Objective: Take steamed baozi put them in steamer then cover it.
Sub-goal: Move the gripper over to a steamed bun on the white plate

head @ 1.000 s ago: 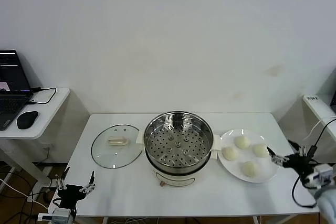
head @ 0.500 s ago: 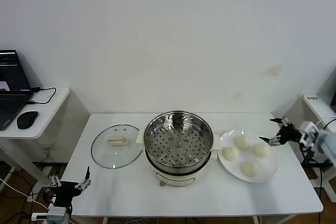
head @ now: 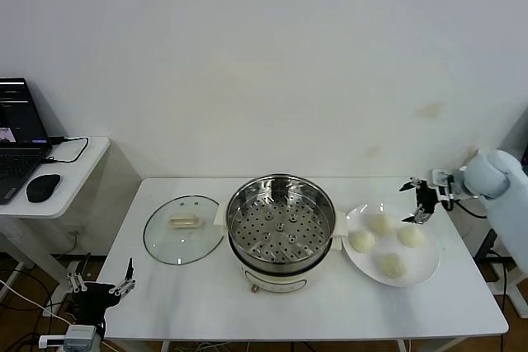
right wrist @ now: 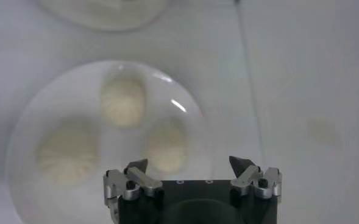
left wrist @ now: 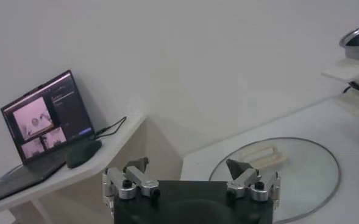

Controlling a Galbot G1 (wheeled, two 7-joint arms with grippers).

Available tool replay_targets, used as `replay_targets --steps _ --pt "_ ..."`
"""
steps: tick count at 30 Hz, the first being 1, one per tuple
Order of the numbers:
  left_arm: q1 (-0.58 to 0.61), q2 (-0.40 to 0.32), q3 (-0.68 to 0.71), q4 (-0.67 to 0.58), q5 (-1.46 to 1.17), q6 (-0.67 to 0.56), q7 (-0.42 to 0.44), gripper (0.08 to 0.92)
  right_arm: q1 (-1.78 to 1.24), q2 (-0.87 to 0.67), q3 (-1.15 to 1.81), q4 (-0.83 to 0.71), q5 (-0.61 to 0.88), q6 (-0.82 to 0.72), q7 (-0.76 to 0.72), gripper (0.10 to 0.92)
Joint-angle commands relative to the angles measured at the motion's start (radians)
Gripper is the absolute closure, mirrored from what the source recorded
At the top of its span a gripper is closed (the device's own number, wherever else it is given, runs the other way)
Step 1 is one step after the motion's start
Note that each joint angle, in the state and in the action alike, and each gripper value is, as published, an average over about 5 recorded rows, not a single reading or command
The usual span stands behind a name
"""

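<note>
**Fingers spread, nothing held**

Fingers of the right gripper stood wide apart and empty above the flat white plate bearing four cream-white steamed baozi. Left gripper hung spread above the desk's front-left corner. Shiny steel steamer stood uncovered beside the clear glass cover.
</note>
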Motion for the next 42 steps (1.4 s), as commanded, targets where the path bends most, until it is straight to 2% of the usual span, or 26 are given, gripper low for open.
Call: replay_targets --steps 1,12,42 --pt "0.000 -0.003 -0.003 -0.005 0.003 0.001 0.003 0.177 0.121 0.104 -0.128 -0.165 -0.140 0.089 -0.067 0.203" --pt "0.005 -0.015 0.000 0.004 0.009 0.001 0.011 0.177 0.091 0.206 -0.071 -0.293 -0.214 0.133 0.044 0.203" --pt "0.012 -0.021 0.007 0.022 0.011 0.000 0.008 0.177 0.061 0.254 -0.008 -0.362 -0.243 0.121 0.062 0.203"
